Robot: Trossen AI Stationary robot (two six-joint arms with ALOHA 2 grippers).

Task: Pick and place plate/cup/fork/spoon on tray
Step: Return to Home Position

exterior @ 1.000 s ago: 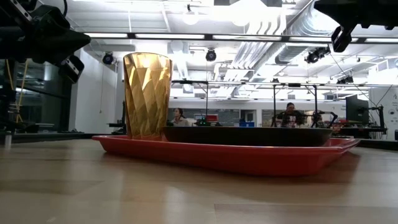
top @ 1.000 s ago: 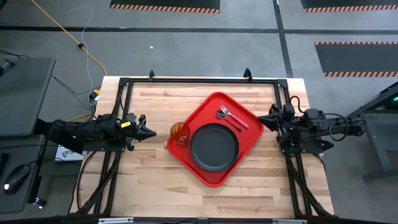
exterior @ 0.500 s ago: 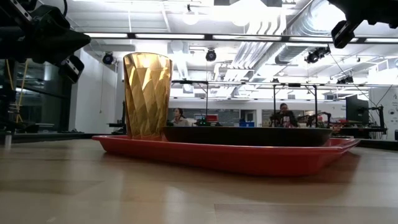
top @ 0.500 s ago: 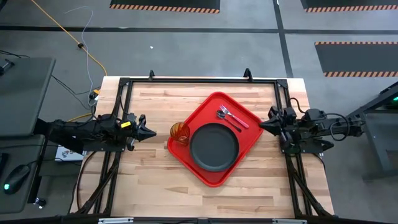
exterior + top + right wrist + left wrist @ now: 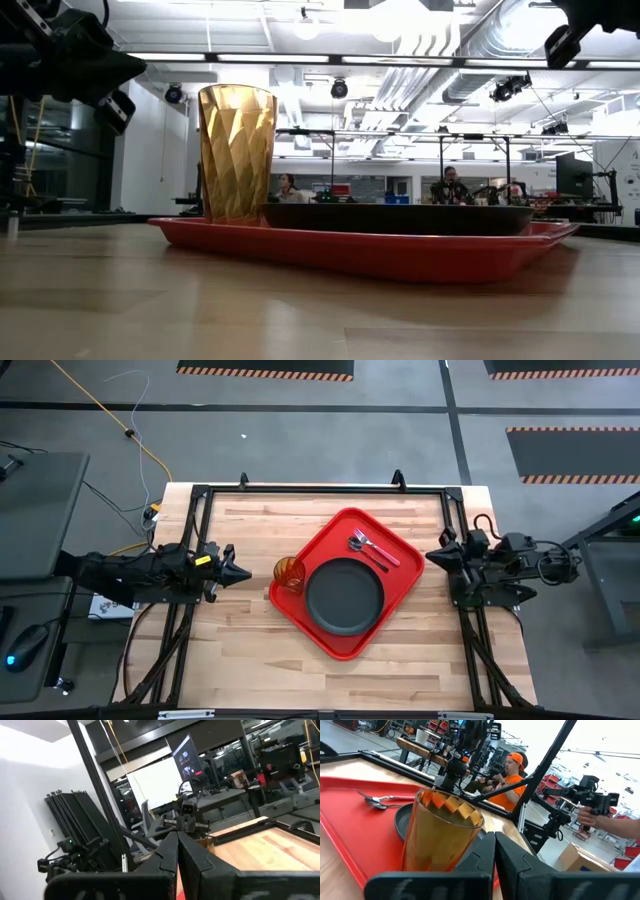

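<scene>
The red tray (image 5: 300, 607) lies turned on the table. On it stand the dark plate (image 5: 344, 596), the amber cup (image 5: 289, 572) at its left corner, and the spoon (image 5: 366, 550) and pink-handled fork (image 5: 384, 550) at its far corner. The cup (image 5: 237, 152) rests upright on its base on the tray. My left gripper (image 5: 246, 573) is shut and empty, left of the cup. My right gripper (image 5: 428, 556) is shut and empty, at the table's right edge, right of the tray.
A black frame (image 5: 320, 490) runs along the table's far edge and down both sides. Bare wood (image 5: 250, 660) lies near and left of the tray. People sit at benches in the room beyond (image 5: 450, 185).
My right gripper has drawn back toward the table's right edge, away from the tray, and risen slightly. The tray and the things on it have stayed where they were.
</scene>
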